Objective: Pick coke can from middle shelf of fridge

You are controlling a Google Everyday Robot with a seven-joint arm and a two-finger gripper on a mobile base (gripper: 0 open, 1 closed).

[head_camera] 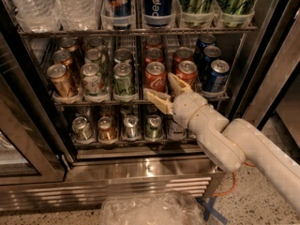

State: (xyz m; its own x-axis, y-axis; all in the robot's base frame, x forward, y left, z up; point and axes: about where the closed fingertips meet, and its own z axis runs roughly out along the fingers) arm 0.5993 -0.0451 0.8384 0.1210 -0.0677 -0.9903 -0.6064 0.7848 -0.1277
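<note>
The fridge stands open with wire racks. On the middle shelf stand rows of bronze, green-and-white, red and dark blue cans. Two front red coke cans stand side by side: one in the centre lane, another to its right. My gripper is open just in front of the shelf's front rail, low before these two cans. One tan finger points left below the centre coke can. The other rises between the two cans. It holds nothing.
The top rack holds water bottles, a Pepsi can and tall green cans. The bottom rack holds several cans. A clear plastic bag and blue tape lie on the floor. The door frame stands at right.
</note>
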